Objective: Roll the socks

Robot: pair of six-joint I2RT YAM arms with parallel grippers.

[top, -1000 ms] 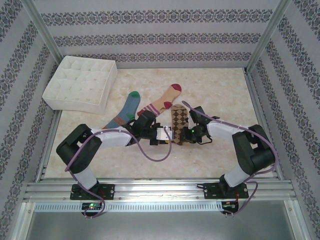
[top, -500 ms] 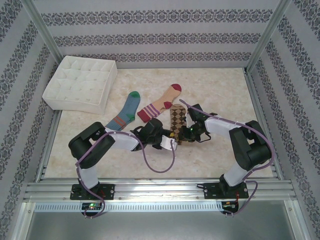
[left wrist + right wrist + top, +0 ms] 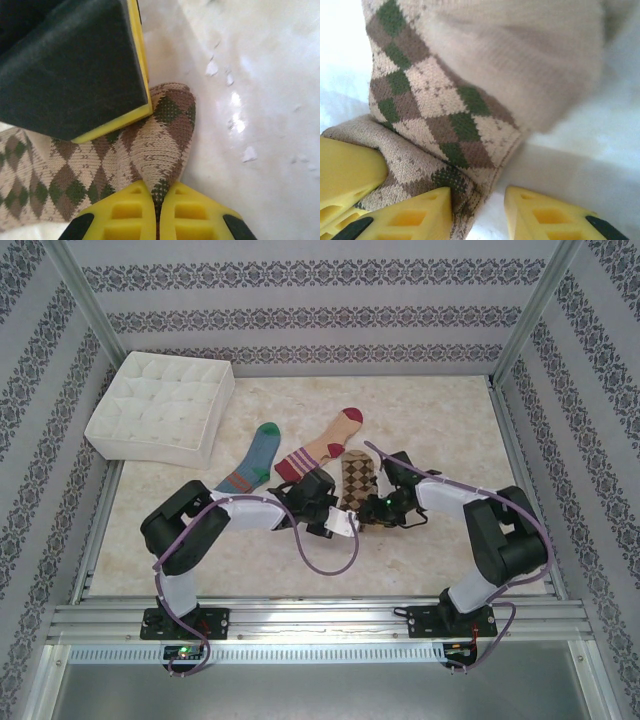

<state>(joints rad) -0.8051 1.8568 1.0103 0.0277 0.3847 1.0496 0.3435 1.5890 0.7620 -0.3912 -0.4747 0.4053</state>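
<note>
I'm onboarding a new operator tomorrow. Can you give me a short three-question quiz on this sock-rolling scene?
1. True or false: the left gripper is shut on a fold of the argyle sock.
2. Which sock lies nearest the white quilted box? A) blue sock B) tan sock C) argyle sock
3. How many socks lie on the table?
Key: 1 true; 2 A; 3 three.
</note>
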